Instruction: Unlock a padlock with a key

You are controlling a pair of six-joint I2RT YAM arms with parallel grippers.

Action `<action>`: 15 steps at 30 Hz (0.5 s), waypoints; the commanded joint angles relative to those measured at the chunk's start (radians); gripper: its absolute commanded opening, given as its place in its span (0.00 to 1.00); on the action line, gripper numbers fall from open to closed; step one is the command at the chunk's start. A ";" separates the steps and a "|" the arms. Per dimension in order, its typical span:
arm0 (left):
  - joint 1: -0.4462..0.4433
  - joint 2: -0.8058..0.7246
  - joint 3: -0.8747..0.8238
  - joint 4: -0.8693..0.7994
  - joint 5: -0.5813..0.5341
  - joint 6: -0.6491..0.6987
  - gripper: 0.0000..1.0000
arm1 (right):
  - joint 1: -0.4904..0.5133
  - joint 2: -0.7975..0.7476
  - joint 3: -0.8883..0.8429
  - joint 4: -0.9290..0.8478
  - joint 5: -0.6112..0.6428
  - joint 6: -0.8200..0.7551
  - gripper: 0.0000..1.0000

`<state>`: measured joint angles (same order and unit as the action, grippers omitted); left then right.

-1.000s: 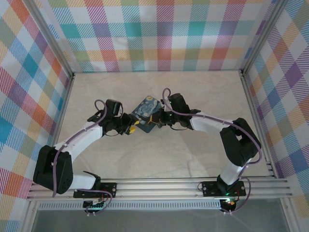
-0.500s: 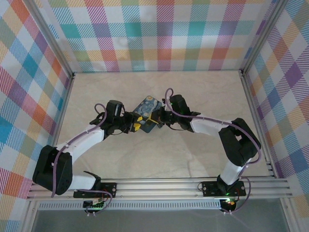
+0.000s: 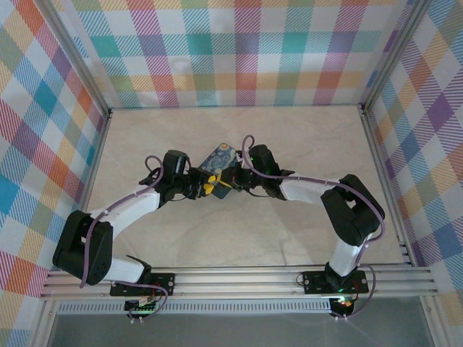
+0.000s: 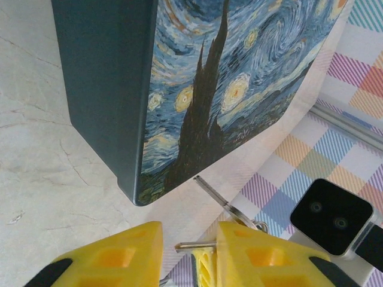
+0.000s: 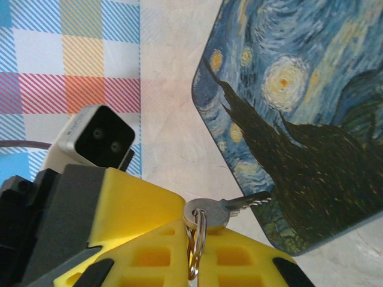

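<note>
From above, your box (image 3: pixel 219 163) sits mid-bench (image 3: pixel 289 231), with the left claw (image 3: pixel 204 186) at its 7 o'clock and the right claw (image 3: pixel 231 181) at 5. On your left wrist view the yellow fingers (image 4: pixel 119 257) stand parted and empty, box at 12. On your right wrist view the claw is pinched shut on the key (image 5: pixel 233 206), whose tip points toward 3 at the box's edge.

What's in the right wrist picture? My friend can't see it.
A small key on a ring sticks out of the yellow right pincer, its tip by the edge of a box painted like a starry night sky.
</note>
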<state>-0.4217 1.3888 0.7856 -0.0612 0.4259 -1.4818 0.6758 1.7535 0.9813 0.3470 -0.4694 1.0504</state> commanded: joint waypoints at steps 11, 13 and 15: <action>-0.007 -0.001 -0.014 0.029 -0.013 -0.006 0.14 | 0.017 0.044 -0.018 0.121 -0.036 0.066 0.09; -0.008 -0.003 -0.014 0.023 -0.016 -0.004 0.11 | 0.020 0.043 -0.020 0.121 -0.034 0.066 0.09; -0.006 -0.002 -0.014 0.020 -0.019 -0.002 0.07 | 0.023 0.039 -0.024 0.119 -0.031 0.063 0.11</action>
<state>-0.4225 1.3945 0.7841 -0.0463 0.3973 -1.4952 0.6785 1.7897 0.9718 0.4183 -0.4751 1.1133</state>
